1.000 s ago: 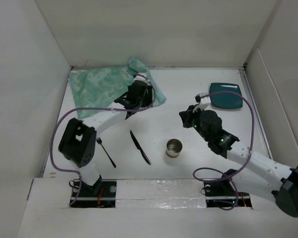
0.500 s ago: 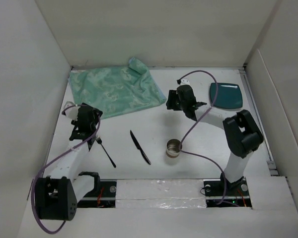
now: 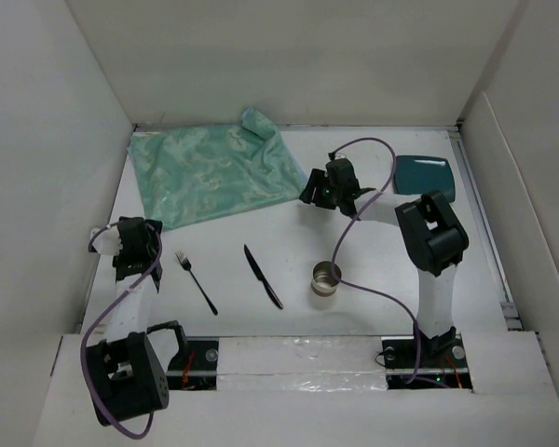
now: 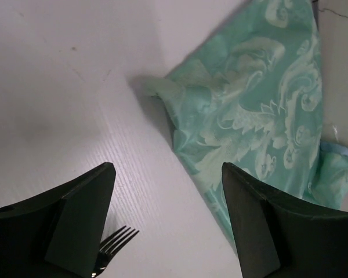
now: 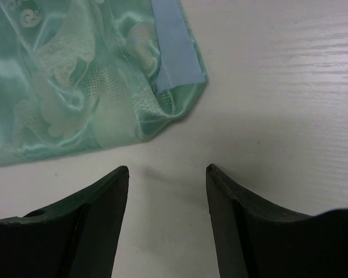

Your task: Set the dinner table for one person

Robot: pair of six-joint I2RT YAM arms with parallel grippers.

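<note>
Left jaws stand released at the counter's 9 o'clock edge, spread wide with nothing between them; in the left wrist view they frame bare white surface, with the fork's tines just inside the left-hand one. Right jaws are also released and empty, just past the middle toward 12 o'clock; the right wrist view shows them low over the surface, a short way from the cloth's nearest corner and apart from it. One counter (image 3: 279, 223), a large matte-white rectangle, fills the floor of the white-walled enclosure and carries everything else. Two arms work over it: the left arm (image 3: 130, 307) runs up the 9 o'clock side, and the right arm (image 3: 429, 233) rises at 4 o'clock and bends back toward the middle. One mint-green patterned cloth (image 3: 214, 172) lies spread at 11 o'clock, its far corner bunched up by the back wall, and its near corner shows a pale blue underside (image 5: 171, 46) folded over. One fork (image 3: 196, 282) lies at 8 o'clock, tines pointing to 11. One dark knife (image 3: 262, 277) lies at 7 o'clock, roughly parallel to the fork and well apart from it. One open metal can (image 3: 326, 277) stands upright at 5 o'clock, near the knife. One dark teal plate (image 3: 427, 177) sits at 2 o'clock against the right edge. One purple cable runs along each arm, two in all.
</note>
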